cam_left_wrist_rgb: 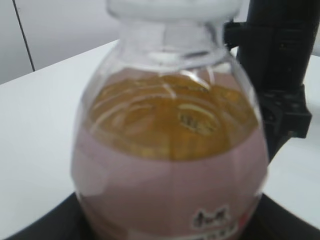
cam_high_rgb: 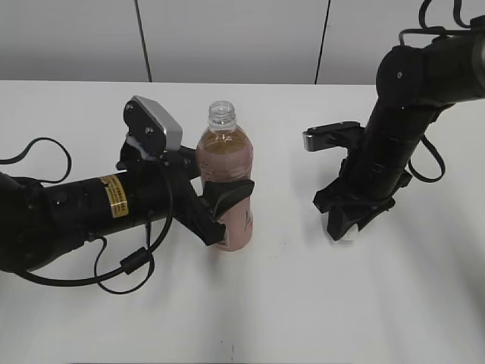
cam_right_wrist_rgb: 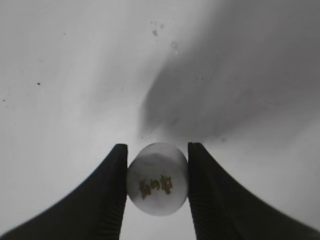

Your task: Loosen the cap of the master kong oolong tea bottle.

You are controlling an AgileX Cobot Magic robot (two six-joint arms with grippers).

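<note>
Already off: the bottle (cam_high_rgb: 225,186) stands upright on the table (cam_high_rgb: 318,303) with its neck bare; the threaded mouth shows clear in the exterior view, no cap on it. Amber tea fills it to the shoulder, pink label below.

Left gripper (cam_high_rgb: 220,199) is clamped round the bottle at mid-body, black fingers wrapped on either side of the label. Left wrist view confirms: bottle fills the frame, dark jaw edges at the lower corners, pressed against the label. Bottle looks steady and vertical.

Right gripper (cam_right_wrist_rgb: 157,180) is well apart from the bottle, to its right, pointing down with its tips at or just above the table. Right wrist view shows the cap (cam_right_wrist_rgb: 157,178) pinched between the two dark fingers, its white top with a small dark mark facing the camera. In the exterior view a white round shape (cam_high_rgb: 345,230) shows at the fingertips, same thing. Cannot tell whether the cap touches the table or hangs just clear of it.

Judgement on progress: loosening is done and then some, as the cap is fully separated from the neck. Nothing of the stated task appears left. Remaining housekeeping, if any: release the cap onto the table, let go of the bottle without tipping it, since it is open and nearly full
</note>
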